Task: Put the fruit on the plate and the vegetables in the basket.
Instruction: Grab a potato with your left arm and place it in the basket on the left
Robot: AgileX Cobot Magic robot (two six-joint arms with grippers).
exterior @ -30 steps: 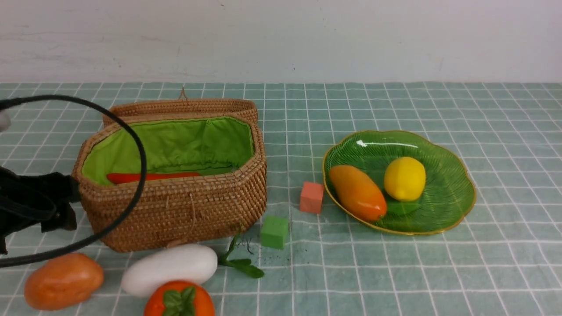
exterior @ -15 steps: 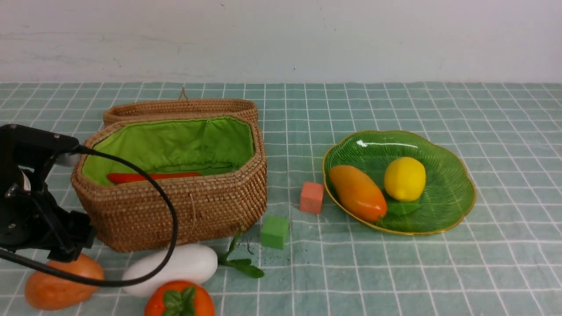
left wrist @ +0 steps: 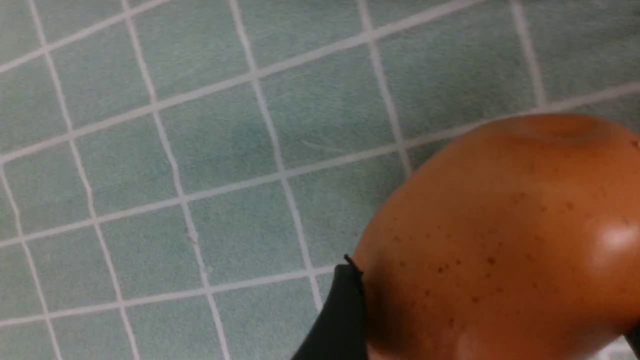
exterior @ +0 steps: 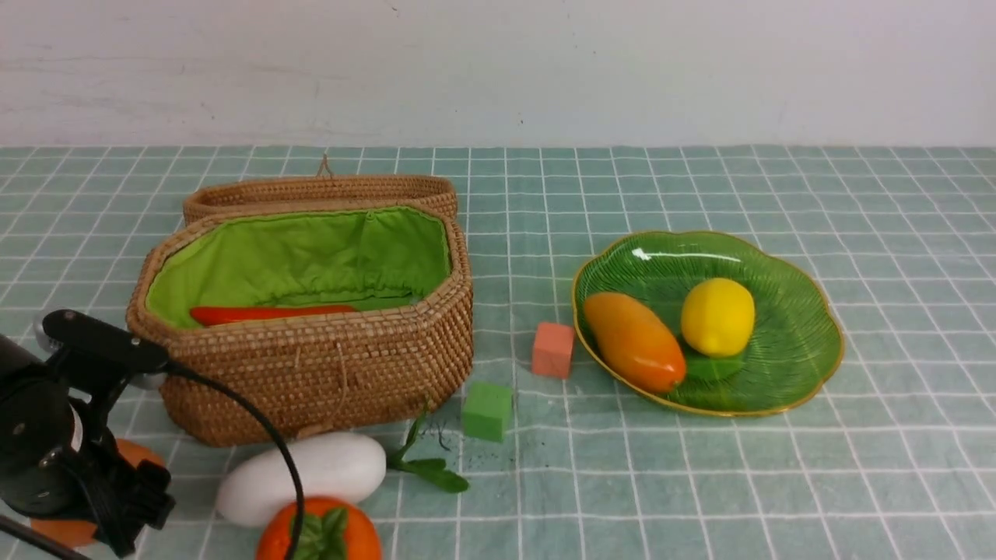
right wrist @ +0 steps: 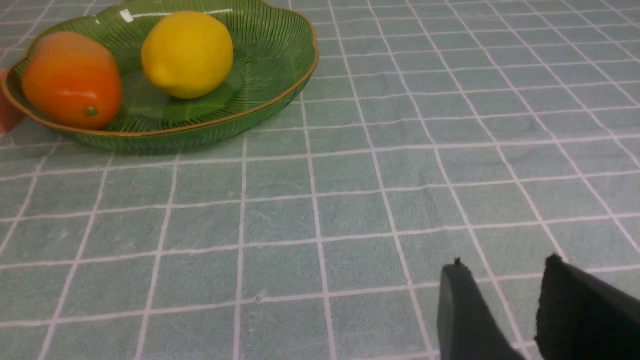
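Observation:
At the front left, my left gripper (exterior: 128, 509) is down over the brown-orange potato (exterior: 66, 531) and hides most of it. In the left wrist view the potato (left wrist: 500, 225) lies on the cloth between the wide-open fingers (left wrist: 340, 320). The white radish (exterior: 303, 476) and the persimmon (exterior: 319, 533) lie in front of the basket (exterior: 311, 365), which holds a red pepper (exterior: 264, 313). The green plate (exterior: 801, 342) holds the mango (exterior: 634, 341) and the lemon (exterior: 717, 316). My right gripper (right wrist: 505, 262) is open and empty above bare cloth, near the plate (right wrist: 280, 95).
An orange cube (exterior: 553, 350) and a green cube (exterior: 487, 411) stand between basket and plate. The basket's lid (exterior: 319, 190) is folded back behind it. My left arm's black cable (exterior: 264, 435) curves past the radish. A white wall runs behind the table.
My left arm has dropped from beside the basket's left end, forward and down onto the potato, now covering most of it. The potato has shifted slightly left; nothing else has moved.

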